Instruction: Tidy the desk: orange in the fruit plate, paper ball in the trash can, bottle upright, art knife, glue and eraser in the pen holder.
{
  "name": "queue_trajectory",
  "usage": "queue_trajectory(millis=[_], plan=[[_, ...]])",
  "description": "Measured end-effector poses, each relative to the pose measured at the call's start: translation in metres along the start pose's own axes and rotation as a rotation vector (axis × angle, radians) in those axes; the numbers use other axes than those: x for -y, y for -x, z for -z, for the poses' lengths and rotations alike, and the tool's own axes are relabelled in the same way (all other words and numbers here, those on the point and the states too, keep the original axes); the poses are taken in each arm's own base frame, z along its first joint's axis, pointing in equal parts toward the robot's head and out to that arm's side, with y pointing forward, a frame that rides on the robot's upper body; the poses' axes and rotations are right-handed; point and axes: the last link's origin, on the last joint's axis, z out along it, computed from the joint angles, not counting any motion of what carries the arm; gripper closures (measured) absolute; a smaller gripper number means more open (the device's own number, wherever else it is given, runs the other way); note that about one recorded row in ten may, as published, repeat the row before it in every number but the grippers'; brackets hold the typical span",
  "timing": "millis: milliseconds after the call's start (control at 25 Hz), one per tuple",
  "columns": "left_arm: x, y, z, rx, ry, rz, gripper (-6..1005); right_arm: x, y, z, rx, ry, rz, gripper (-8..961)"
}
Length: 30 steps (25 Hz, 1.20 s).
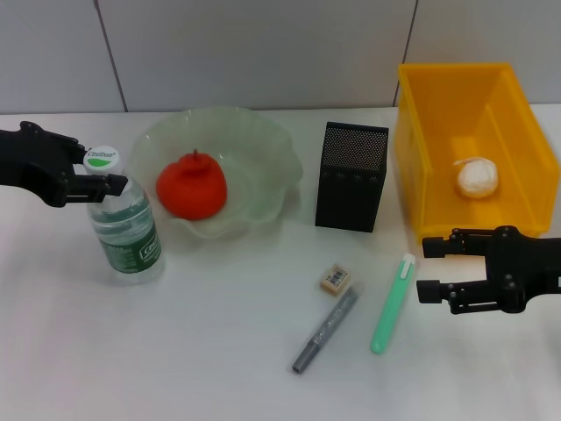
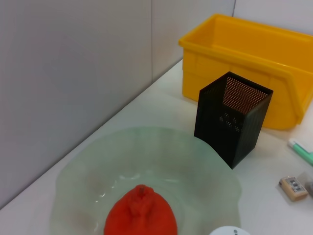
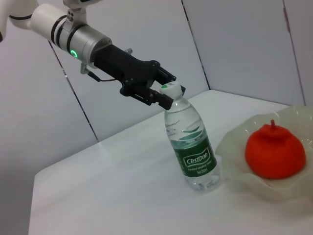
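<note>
My left gripper [image 1: 107,172] clamps the cap of the upright bottle [image 1: 125,224]. Next sits the orange [image 1: 192,186] in the fruit plate [image 1: 263,145], then the pen holder [image 1: 351,175], with the eraser [image 1: 335,279] and glue [image 1: 392,303] lying before it. My right gripper [image 1: 427,269] hovers open beside the trash can [image 1: 421,167] holding the paper ball [image 1: 477,178].

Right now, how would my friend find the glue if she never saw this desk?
Start at the big yellow trash can on the robot's right, then look at the table just in front of its near left corner. The glue lies flat there, beside the right hand. It is the slim mint-green pen with a white tip; the stick next to it is grey, and the eraser is a tiny beige block.
</note>
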Motion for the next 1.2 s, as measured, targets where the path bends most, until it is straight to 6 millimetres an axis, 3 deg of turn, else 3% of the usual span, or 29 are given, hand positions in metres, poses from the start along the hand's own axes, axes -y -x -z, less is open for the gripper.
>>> queue_trajectory(millis=[840,1200], plan=[[0.0027,0.0011,-0.0034,-0.003,-0.002,0.047,558,0.0020,0.0012,-0.0006,-0.007,-0.007,0.004,148],[0.0038,0.0012,-0.0033,-0.005,-0.009,0.051,362,0.0021,0.0013,-0.0004,-0.006,-0.008,0.002,148]])
